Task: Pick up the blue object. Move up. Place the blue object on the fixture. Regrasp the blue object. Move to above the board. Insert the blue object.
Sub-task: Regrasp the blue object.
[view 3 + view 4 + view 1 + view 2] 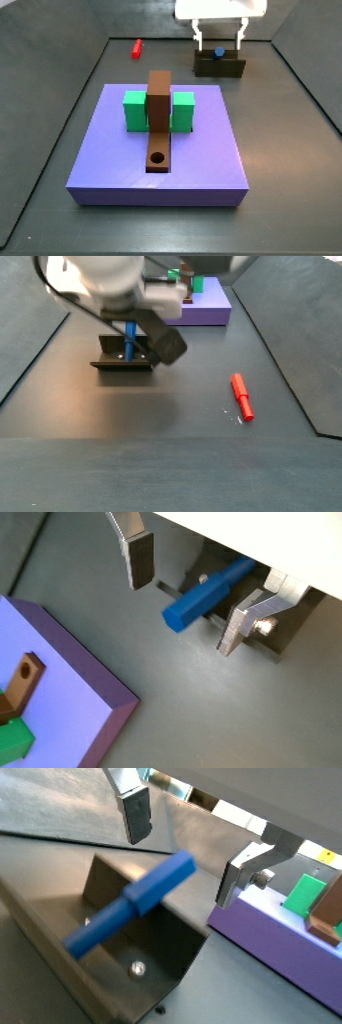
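The blue object [207, 597] is a slim blue peg that leans in the slot of the dark fixture [147, 943]. One end of the blue object [130, 908] pokes up past the fixture's edge. My gripper [187, 612] is open, its silver fingers [138, 557] standing apart on either side of the peg without touching it. In a side view the gripper [219, 47] hangs just above the fixture [219, 67] at the far end of the floor. The lavender board [201, 160] lies nearer, carrying a brown bar [159, 120] with a round hole.
A green block [134, 112] sits on the board beside the brown bar. A red peg [136, 48] lies on the dark floor, away from the fixture. Raised walls border the floor. The board's corner [80, 682] shows close beside the fixture.
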{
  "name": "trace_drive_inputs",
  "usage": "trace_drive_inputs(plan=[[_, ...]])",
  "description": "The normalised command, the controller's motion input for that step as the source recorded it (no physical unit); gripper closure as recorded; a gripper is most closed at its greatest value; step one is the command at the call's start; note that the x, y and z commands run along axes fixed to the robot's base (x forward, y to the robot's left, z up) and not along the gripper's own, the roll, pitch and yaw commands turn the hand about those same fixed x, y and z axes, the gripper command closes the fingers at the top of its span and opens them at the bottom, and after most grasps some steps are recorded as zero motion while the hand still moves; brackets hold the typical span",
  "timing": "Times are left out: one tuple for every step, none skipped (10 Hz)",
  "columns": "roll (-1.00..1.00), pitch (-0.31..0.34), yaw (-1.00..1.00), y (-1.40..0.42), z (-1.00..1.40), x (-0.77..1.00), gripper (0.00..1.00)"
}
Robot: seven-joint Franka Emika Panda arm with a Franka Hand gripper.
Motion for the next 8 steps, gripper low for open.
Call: trace_drive_inputs(plan=[[1.00, 0.289, 0.00, -0.01, 0.52, 0.09, 0.00], [1.00, 0.357, 0.06, -0.01, 0.34, 0.10, 0.00], [1.00, 0.391, 0.16, -0.06, 0.27, 0.15, 0.00], [1.00, 0.346, 0.21, -0.05, 0.25, 0.22, 0.00], [1.00, 0.317, 0.25, -0.02, 0.25, 0.22, 0.00], [1.00, 0.369, 0.25, -0.02, 0.22, 0.16, 0.00], [1.00, 0.420, 0.25, 0.00, 0.17, 0.11, 0.00], [1.00, 0.354, 0.24, 0.00, 0.11, 0.13, 0.00]])
